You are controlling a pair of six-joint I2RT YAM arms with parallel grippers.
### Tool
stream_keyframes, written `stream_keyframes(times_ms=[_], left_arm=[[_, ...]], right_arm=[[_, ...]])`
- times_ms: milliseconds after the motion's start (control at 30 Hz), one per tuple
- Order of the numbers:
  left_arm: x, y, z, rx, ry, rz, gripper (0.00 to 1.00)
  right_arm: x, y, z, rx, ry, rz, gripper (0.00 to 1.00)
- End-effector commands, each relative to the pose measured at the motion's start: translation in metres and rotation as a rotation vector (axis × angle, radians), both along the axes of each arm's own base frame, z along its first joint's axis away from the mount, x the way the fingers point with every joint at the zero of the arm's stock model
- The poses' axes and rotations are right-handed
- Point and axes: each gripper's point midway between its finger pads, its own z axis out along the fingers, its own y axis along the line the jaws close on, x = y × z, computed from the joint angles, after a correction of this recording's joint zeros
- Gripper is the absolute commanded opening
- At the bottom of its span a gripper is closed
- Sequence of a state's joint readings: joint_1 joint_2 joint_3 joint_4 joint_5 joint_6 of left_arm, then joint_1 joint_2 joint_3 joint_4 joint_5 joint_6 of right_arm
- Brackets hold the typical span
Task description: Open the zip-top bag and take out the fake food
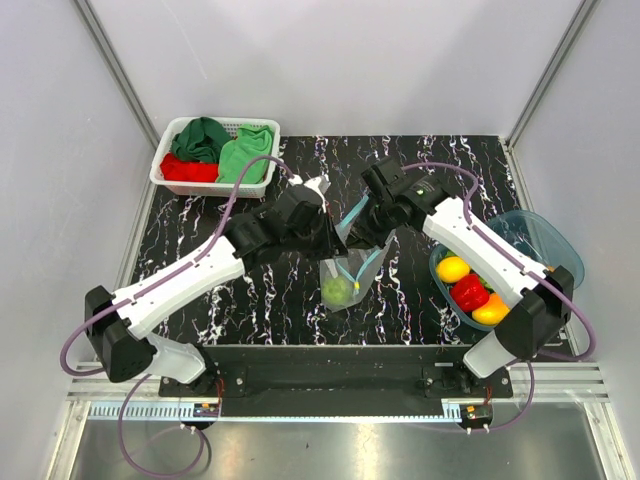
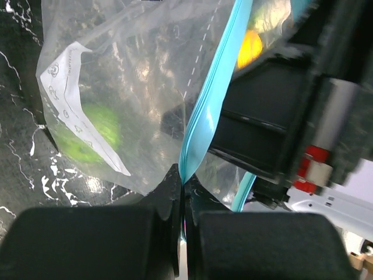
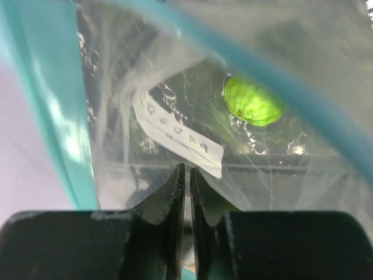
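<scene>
The clear zip-top bag (image 1: 352, 268) hangs over the middle of the black marble table between my two grippers. Its light blue zip strip (image 2: 210, 99) runs up from my left gripper (image 2: 183, 175), which is shut on the strip's edge. My right gripper (image 3: 187, 169) is shut and reaches into the bag's open mouth, just below a white label (image 3: 178, 137). One green piece of fake food (image 1: 337, 291) lies in the bottom of the bag (image 2: 134, 76); it also shows as a green lump (image 3: 253, 102) through the plastic. In the top view the left gripper (image 1: 334, 236) and right gripper (image 1: 364, 234) nearly meet.
A translucent teal tub (image 1: 548, 228) at the right edge holds yellow (image 1: 453, 268), red (image 1: 470, 292) and orange (image 1: 491, 310) fake food, partly under my right arm. A white basket (image 1: 157, 172) with red and green cloths stands at the back left.
</scene>
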State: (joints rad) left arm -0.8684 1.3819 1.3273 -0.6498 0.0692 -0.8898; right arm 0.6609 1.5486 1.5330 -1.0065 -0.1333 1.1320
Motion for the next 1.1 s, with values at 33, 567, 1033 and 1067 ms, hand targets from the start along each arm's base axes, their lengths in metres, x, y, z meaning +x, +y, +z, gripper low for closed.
stream_keyframes(times_ms=[33, 567, 1033, 1067], left_arm=[[0.005, -0.016, 0.039, -0.029, -0.188, 0.0, 0.0], [0.003, -0.028, 0.051, -0.198, -0.156, -0.015, 0.0], [0.009, -0.079, 0.043, -0.387, -0.041, -0.187, 0.0], [0.007, -0.076, 0.04, -0.388, -0.033, -0.195, 0.0]], right_arm=[[0.009, 0.012, 0.005, 0.058, 0.031, -0.068, 0.15], [-0.014, -0.02, -0.063, -0.031, -0.014, -0.018, 0.16], [-0.026, -0.065, -0.074, -0.278, -0.142, 0.235, 0.43], [-0.028, -0.064, -0.078, -0.275, -0.13, 0.25, 0.47]])
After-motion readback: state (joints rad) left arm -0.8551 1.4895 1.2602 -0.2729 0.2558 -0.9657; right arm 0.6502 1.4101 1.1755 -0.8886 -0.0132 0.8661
